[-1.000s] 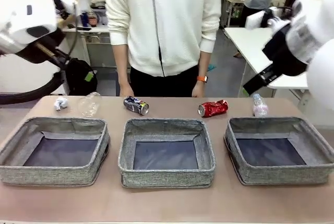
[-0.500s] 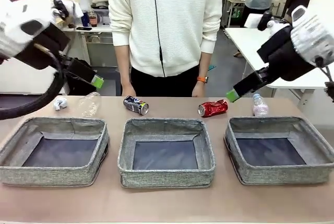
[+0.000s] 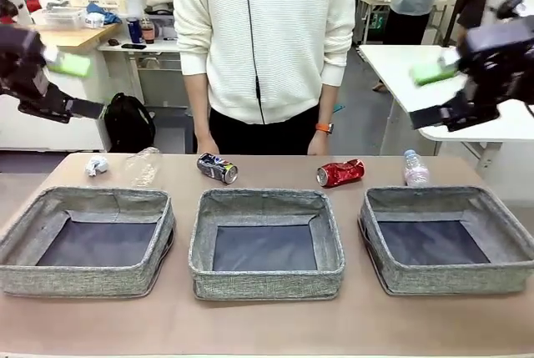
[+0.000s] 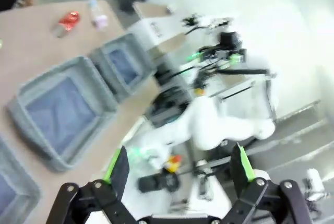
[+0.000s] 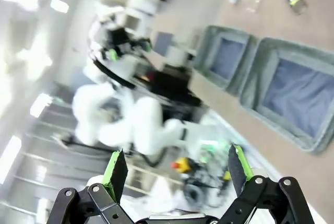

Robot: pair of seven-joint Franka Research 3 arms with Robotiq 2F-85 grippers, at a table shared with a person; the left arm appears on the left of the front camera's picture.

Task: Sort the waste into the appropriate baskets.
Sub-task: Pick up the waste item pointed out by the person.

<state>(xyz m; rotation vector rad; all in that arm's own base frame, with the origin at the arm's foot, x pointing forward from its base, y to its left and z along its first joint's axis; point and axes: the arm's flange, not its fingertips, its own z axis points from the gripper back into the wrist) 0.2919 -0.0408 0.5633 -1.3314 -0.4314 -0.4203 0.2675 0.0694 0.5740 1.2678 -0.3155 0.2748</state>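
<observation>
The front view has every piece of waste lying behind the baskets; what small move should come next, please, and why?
Probably lower the right hand toward the pink-labelled bottle: that hand hangs open and empty high above the table, and the bottle sits nearest it, just behind the right basket.

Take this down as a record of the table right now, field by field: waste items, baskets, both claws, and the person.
Waste, far row, left to right: paper wad, clear bottle, blue can, red can, pink-labelled bottle
Baskets: left basket, middle basket, right basket; no waste inside any
Left claw: open, raised, holding nothing
Right claw: open, raised, holding nothing
Person: standing at far side
</observation>
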